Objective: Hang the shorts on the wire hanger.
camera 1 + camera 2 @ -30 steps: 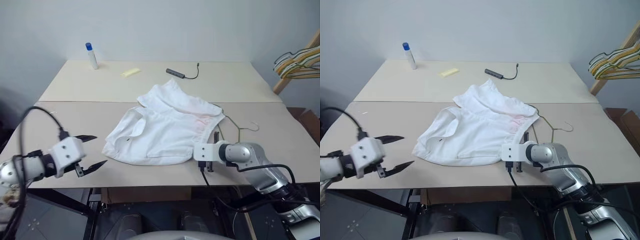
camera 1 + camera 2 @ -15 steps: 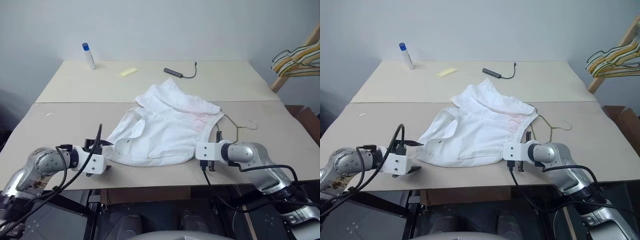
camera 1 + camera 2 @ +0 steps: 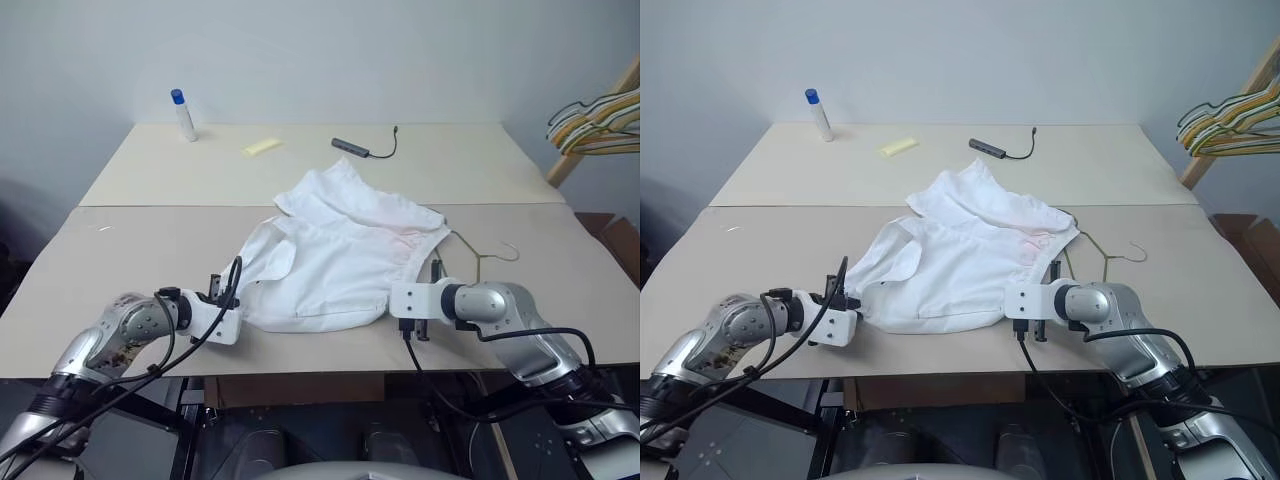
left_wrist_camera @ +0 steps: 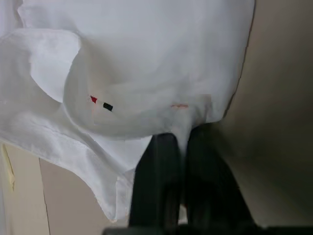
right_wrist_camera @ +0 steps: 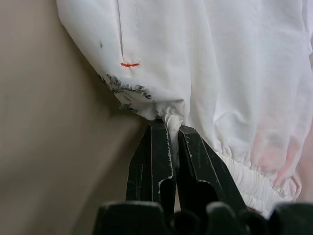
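The white shorts [image 3: 335, 265] lie spread on the near table, faintly pink toward the right. My left gripper [image 4: 182, 138] is at their near left corner and is shut on a fold of the fabric edge; the head view shows it at that corner [image 3: 234, 300]. My right gripper [image 5: 168, 121] is shut on the gathered waistband at the near right corner of the shorts, and the head view has it low over the table [image 3: 434, 272]. The wire hanger [image 3: 478, 256] lies flat just right of the shorts, partly under them, with its hook pointing right.
On the far table stand a blue-capped bottle [image 3: 184, 114], a yellow slip [image 3: 261, 146] and a black cable with a dark bar end [image 3: 352, 147]. Several hangers [image 3: 595, 118] hang on a rack at the far right. The table's front edge lies just under both grippers.
My left arm swung in from the left and down to the shorts' near left corner, and its open fingers shut on the fabric. The right gripper kept still.
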Available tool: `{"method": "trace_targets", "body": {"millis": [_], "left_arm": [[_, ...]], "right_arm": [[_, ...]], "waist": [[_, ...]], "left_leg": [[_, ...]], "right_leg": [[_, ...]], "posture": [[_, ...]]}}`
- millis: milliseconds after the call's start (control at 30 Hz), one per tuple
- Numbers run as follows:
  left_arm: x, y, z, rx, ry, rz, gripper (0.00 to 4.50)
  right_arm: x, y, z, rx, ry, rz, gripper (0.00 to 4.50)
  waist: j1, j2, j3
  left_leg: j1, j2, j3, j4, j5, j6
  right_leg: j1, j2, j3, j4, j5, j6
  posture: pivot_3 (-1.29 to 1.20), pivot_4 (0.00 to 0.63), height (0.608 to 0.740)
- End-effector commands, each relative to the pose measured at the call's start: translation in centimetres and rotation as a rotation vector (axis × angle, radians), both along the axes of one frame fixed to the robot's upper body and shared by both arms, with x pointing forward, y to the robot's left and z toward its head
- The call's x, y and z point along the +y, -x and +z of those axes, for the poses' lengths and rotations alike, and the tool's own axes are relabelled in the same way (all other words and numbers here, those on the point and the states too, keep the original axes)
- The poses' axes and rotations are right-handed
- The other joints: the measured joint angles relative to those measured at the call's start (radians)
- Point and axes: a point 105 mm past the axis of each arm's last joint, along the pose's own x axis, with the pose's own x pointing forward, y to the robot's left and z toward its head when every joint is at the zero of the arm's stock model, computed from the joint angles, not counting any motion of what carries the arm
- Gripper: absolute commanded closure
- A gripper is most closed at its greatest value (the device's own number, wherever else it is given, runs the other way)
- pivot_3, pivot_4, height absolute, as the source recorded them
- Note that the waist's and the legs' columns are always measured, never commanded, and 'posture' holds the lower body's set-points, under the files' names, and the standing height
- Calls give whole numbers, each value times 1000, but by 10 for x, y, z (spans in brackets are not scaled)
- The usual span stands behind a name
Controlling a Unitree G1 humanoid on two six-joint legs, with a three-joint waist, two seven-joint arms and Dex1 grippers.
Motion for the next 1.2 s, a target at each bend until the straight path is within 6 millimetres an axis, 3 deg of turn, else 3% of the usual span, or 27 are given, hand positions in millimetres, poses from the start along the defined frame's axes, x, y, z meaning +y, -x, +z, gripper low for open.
{"method": "trace_targets", "body": {"millis": [33,133,200,333,633,767,900,1200], "left_arm": [[9,-4,3,-5,-15,29,4486],[20,-6,7,-2,-4,84,4486],[24,-4,12,12,23,108,4052],[30,2,28,-6,46,108,2985],[28,15,68,-153,86,84,71],[11,26,66,-169,17,-73,29],[0,37,42,-108,-127,-212,29],[8,22,20,-121,-263,-169,29]], "right_arm": [[3,-5,17,-58,-18,4,4500],[3,-4,16,-57,-20,3,4500],[3,-3,16,-56,-20,2,4500],[3,-2,15,-53,-21,3,4500],[6,-1,11,-45,-22,11,4500],[8,-2,10,-42,-23,19,4500],[11,-4,12,-46,-23,32,4500],[7,-3,14,-50,-21,21,4500]], "waist": [[-2,0,0],[-7,0,0],[-11,0,0],[-22,0,0],[-14,0,0],[-7,0,0],[-6,0,0],[-6,0,0]], "left_leg": [[0,0,0,0,0,0],[0,0,0,0,0,0],[0,0,0,0,0,0],[0,1,0,0,0,0],[-1,1,0,-1,0,0],[-1,1,0,0,0,0],[-1,1,1,-1,0,0],[0,1,1,0,0,0]], "right_leg": [[0,0,0,0,0,0],[0,0,0,0,0,0],[0,0,0,0,0,0],[-1,0,0,1,0,0],[-2,0,0,0,0,0],[-2,0,0,0,0,0],[-2,0,0,0,0,0],[-1,0,0,0,0,0]], "posture": [[27,0,740],[26,0,740],[28,0,740],[36,0,740],[59,0,740],[75,0,740],[74,0,740],[51,0,740]]}}
